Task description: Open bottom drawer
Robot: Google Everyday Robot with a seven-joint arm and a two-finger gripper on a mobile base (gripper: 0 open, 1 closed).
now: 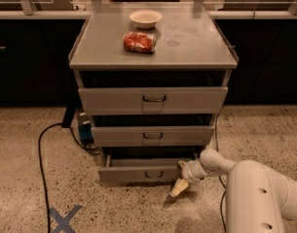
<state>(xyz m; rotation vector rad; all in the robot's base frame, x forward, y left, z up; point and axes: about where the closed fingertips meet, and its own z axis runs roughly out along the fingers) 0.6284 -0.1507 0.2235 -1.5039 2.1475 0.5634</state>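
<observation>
Standing in the middle of the frame, a grey metal table [187, 42] with three drawers is seen from above and in front. On its top, a pale bowl [145, 18] is set near the back edge, and a red drink can [139, 42] lies just in front of it, apart from it.

The bottom drawer [134, 174] is found at the foot of the table, in the lower centre of the frame. It stands partly out, so that a dark gap and the rim of its shallow tray are exposed behind its narrow front panel. A small dark wire handle [154, 174] is fixed at the centre of that panel. The middle drawer [119, 136] and the top drawer [187, 100] above it are also slightly out.

The end effector [179, 188] is held low, just below and beside the right end of the bottom drawer's front, its yellowish tip pointed down at the speckled floor [22, 178]. Nothing is seen gripped in it, and it is spread open. The white arm [257, 198] is carried in from the lower right.

A black cable [41, 154] is trailed across the floor at the left, and a blue tape cross [64, 219] is marked at the lower left.
</observation>
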